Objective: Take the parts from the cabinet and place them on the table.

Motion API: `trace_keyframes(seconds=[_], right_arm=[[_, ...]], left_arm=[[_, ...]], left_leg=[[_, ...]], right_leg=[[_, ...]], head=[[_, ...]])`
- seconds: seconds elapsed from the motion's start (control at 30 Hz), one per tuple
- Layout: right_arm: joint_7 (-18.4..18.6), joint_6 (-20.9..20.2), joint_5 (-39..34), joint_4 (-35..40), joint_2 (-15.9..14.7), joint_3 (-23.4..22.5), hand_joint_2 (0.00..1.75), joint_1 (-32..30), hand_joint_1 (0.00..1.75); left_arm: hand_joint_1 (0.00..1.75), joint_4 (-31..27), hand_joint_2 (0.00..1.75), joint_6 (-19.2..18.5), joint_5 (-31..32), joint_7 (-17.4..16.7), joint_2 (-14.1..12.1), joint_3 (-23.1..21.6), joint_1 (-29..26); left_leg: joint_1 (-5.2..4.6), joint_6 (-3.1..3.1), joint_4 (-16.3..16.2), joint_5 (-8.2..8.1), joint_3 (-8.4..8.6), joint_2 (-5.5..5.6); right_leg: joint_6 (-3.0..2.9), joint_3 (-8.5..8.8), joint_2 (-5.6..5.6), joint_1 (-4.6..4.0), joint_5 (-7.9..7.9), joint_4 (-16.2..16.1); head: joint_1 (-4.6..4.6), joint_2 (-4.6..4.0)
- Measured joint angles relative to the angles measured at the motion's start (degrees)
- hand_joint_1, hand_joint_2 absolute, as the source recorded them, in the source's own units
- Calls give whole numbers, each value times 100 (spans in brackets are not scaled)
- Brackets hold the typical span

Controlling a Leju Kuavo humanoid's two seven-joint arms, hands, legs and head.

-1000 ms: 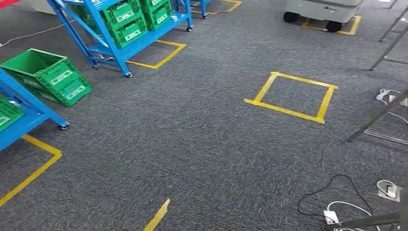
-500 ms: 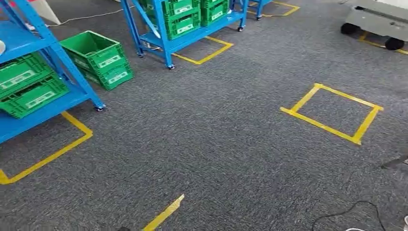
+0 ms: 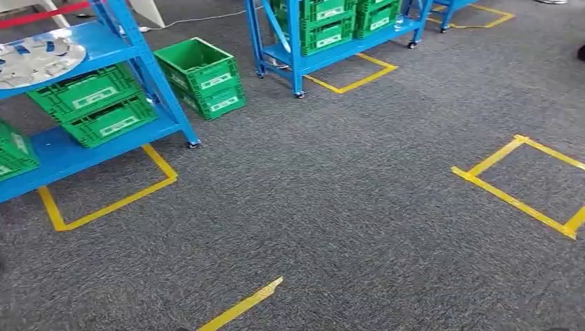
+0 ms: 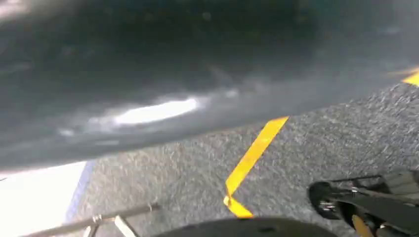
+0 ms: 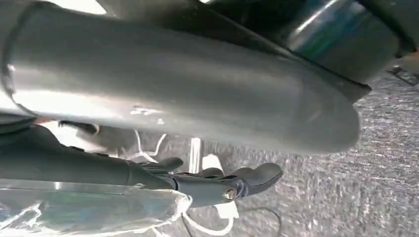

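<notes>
Parts [image 3: 34, 58]: something pale, lying on the upper shelf of the blue cabinet [image 3: 153, 79], at the far left of the head view. Too small to tell their shape or any long axis.

Green crates [image 3: 90, 103] sit on the shelf below the parts. A stack of loose crates [image 3: 203, 76] stands on the floor just right of the cabinet's post. A second blue rack [image 3: 293, 58] with more crates stands further off, centre-far.

Key relation: the parts lie left and ahead of me, well apart from both arms, with grey carpet [image 3: 331, 200] between. The yellow tape frame [image 3: 103, 207] runs around the cabinet's foot. I judge my left arm to be on the nearer side, so the reach looks like a left-side job once I face the shelf squarely. The parts are high on the cabinet, so the hand has to come up, not down.

Right hand [image 5: 217, 185]: dark fingers stretched out fairly straight, lying along a clear plastic bag [image 5: 89, 212] and touching it. I cannot tell whether they actually grip it. The bag's long axis runs the same way as the fingers. Its contents are blurred, something bluish.

Left hand: I cannot tell its state. The left wrist view is blurred, dark, with carpet and a yellow tape strip [image 4: 252, 158].

Step in hand, as I judge it: approaching the cabinet, no pick begun. Next comes closing in on the tape frame and squaring up to the shelf. Risk: clipping the cabinet post or the floor crates.
</notes>
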State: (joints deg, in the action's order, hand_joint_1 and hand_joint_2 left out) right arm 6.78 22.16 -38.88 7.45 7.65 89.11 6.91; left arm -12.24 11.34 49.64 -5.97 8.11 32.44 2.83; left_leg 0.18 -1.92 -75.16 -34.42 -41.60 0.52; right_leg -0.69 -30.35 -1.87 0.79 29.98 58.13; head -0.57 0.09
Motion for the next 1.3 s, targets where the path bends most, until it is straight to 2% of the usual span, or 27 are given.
trace_keyframes(seconds=[0.07,0.1,0.13,0.17,0.2,0.33,0.37,0.4,0.47,0.5,0.53,0.57,0.63,0.67,0.7,0.8,0.83,0.9,0.93,1.0,1.03,1.07,1.13,1.17,1.2,1.23,1.3], right_arm=[[0,2,44,0,2,0,0,13,0],[0,2,48,0,2,0,0,18,0],[0,2,48,2,2,0,0,22,0],[-2,2,48,2,4,0,0,20,0],[-2,2,48,2,2,0,0,21,0],[0,-4,44,4,18,0,0,68,0],[-2,-2,44,4,17,0,0,79,0],[-2,0,41,4,17,0,0,79,0],[-2,-2,41,4,17,0,0,51,0],[0,-2,41,4,15,0,0,42,0],[0,0,37,4,17,0,0,32,0],[-2,0,39,4,15,0,0,36,0],[0,0,39,2,15,0,0,43,0],[-2,0,39,4,17,0,0,37,0],[-2,0,39,4,17,0,0,36,0],[0,0,41,4,17,0,0,35,0],[-2,2,48,4,17,0,0,39,0],[-9,9,48,2,20,0,0,44,0],[-15,7,48,2,20,0,0,33,0],[-15,7,46,0,20,0,0,6,0],[-15,7,44,0,20,0,0,6,0],[-15,7,46,0,20,0,0,10,0],[-20,7,41,0,20,0,0,19,0],[-22,7,39,2,22,0,0,22,0],[-28,7,39,0,22,0,0,20,0],[-35,9,33,0,20,0,0,17,0],[-35,9,31,0,22,0,0,32,0]], left_arm=[[0,0,0,0,4,-2,4,0,-31],[0,0,0,0,15,-2,2,0,-38],[0,0,0,0,22,-2,-2,0,-36],[0,0,0,0,24,-2,-4,0,-25],[0,0,0,2,28,-2,-13,0,2],[0,0,0,4,39,-2,-13,0,-22],[0,0,0,4,44,-2,-15,2,-38],[0,0,0,2,61,-4,-15,2,-22],[0,0,0,-8,77,-4,0,2,14],[0,0,0,-11,79,-4,2,2,13],[0,0,0,-11,79,-4,4,2,4],[0,0,0,-11,79,-4,2,2,-7],[0,0,0,-11,79,-4,4,2,-11],[0,0,0,-9,79,-4,9,2,-10],[0,0,0,-9,79,-4,4,2,7],[0,0,0,-9,81,-4,4,2,-21],[0,0,0,-9,81,-4,-2,2,-33],[0,0,0,-7,81,-11,-4,2,-29],[0,0,0,-9,81,-11,-4,2,-8],[0,0,0,-9,83,-11,-2,2,13],[0,0,0,-9,83,-11,2,2,4],[0,0,0,-9,83,-11,2,2,-16],[0,0,0,-9,83,-11,-2,2,-34],[0,0,0,-11,83,-11,-4,2,-29],[0,0,0,-13,87,-11,-4,2,-19],[0,0,0,-20,90,-9,-4,2,20],[0,0,0,-22,90,-9,-4,2,11]], left_leg=[[11,13,195,267,94,-16],[5,39,613,531,312,-48],[-16,86,1137,792,592,-154],[-69,161,1563,884,812,-456],[-123,192,1687,802,882,-557],[-105,276,1773,817,894,-297],[-58,299,1825,844,911,-240],[-50,333,1824,852,905,-176],[-46,354,1824,846,900,-10],[-47,355,1821,844,902,79],[-46,353,1821,843,913,164],[-43,349,1819,841,924,243],[-33,316,1814,821,967,417],[-31,289,1806,809,967,482],[-59,250,1770,804,935,556],[1,141,1785,861,860,728],[-6,109,1777,855,841,793],[-28,50,1478,628,716,214],[-18,18,1056,397,503,80],[7,-16,161,42,49,6],[23,-27,-32,32,-58,-5],[33,-30,46,164,-19,-13],[31,2,808,659,377,-73],[9,51,1318,894,653,-263],[-34,103,1596,922,798,-581],[-83,147,1726,832,852,-607],[-86,188,1699,813,824,-485]], right_leg=[[0,30,-137,-14,25,0],[6,61,-201,-21,42,0],[13,102,-271,-26,67,-1],[26,126,-334,-32,93,-4],[78,126,-388,-82,135,16],[185,223,-652,-85,176,-42],[223,156,-281,-55,274,84],[234,12,-42,-41,456,392],[266,-447,146,-14,830,1296],[278,-654,168,-14,907,1632],[284,-742,170,-14,827,1695],[284,-707,171,-12,620,1513],[281,-327,274,11,-5,565],[280,-167,508,40,-150,152],[268,-108,713,60,-64,42],[181,-69,569,14,-64,35],[145,-51,497,54,-86,-6],[72,-16,344,48,-88,-40],[44,-14,240,36,-76,-41],[25,-7,35,29,-55,-39],[22,-2,-47,26,-41,-38],[26,13,-116,26,-30,-38],[49,73,-248,25,8,-38],[67,115,-310,23,34,-41],[87,134,-357,8,55,-43],[150,116,-420,-38,108,-19],[199,194,-580,-45,129,-58]], head=[[-2,0],[-4,0],[-2,0],[-2,0],[-6,0],[2,0],[33,0],[59,0],[76,0],[85,0],[83,0],[83,0],[79,0],[90,0],[92,0],[87,0],[92,0],[7,0],[11,0],[11,0],[9,0],[13,0],[7,0],[9,0],[9,0],[-2,0],[2,0]])
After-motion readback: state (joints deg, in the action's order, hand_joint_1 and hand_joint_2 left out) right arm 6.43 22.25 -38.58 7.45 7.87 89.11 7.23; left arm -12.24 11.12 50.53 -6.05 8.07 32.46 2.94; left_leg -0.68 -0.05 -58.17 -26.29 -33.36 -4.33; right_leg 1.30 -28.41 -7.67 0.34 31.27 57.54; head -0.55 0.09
